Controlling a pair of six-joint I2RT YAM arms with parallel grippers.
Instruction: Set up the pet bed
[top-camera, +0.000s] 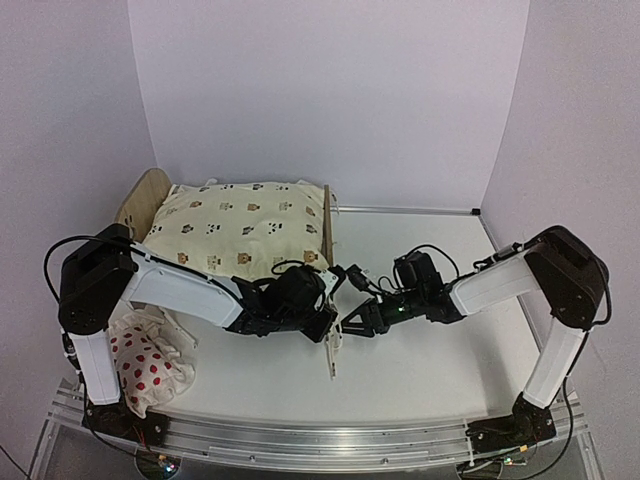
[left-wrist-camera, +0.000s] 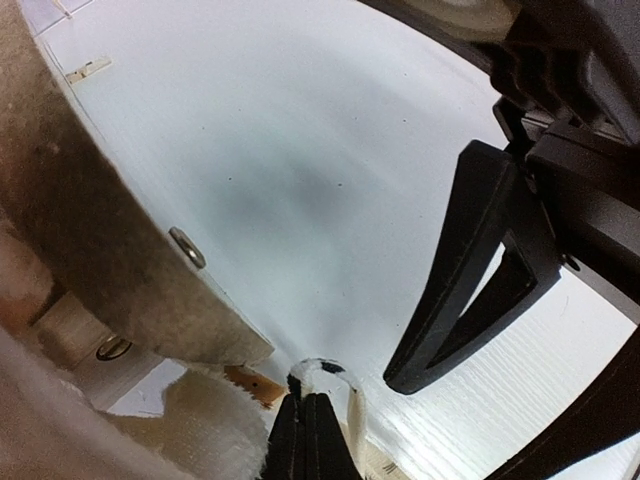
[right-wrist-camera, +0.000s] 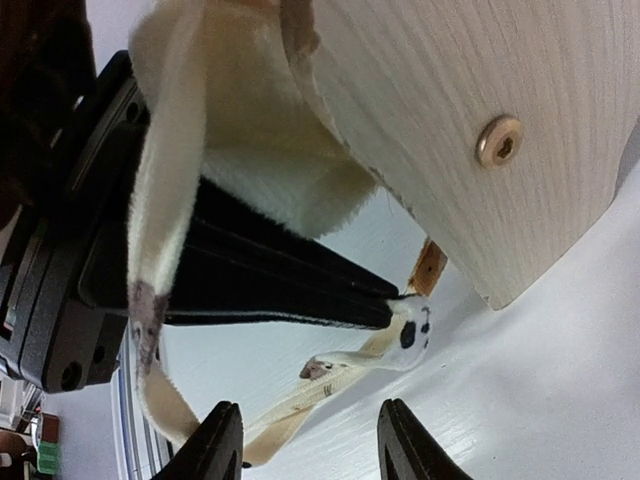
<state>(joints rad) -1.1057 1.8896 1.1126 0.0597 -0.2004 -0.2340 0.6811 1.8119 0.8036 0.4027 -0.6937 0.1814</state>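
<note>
Between my left fingers (left-wrist-camera: 292, 450), which are pressed fully together, sits the end of a thin cream tie (right-wrist-camera: 405, 335) from the animal-print cushion (top-camera: 240, 225). The pinch is at the very tip, just below the lower corner of the footboard (right-wrist-camera: 450, 100). My right fingers (right-wrist-camera: 215, 450) stand apart with nothing in them. A loose length of the same tie runs across the gap just ahead of them, and I cannot tell whether it touches either pad.

Both sets of fingers meet near the middle of the white bench (top-camera: 420, 370), at the foot end of the pet bed (top-camera: 143, 197). It stands at the back left of the bench with its rounded headboard farthest left, its footboard toward the centre and the cushion covering its base.

I judge the frame to be light and stiff: thin pale wood boards held by small screws, rigid enough to keep its shape under a pinch. On this smooth bench it will likely slide or twist if I tug the tie sideways, so a pull should be short and in line with the board. To shift the bed itself, the best hold looks like the top edge of the footboard or headboard, thin enough to fit between my fingers. The tie is limp and narrow and could slip out of a tip grip.

The red-spotted pillow (top-camera: 150, 365) lies apart at the near left.
</note>
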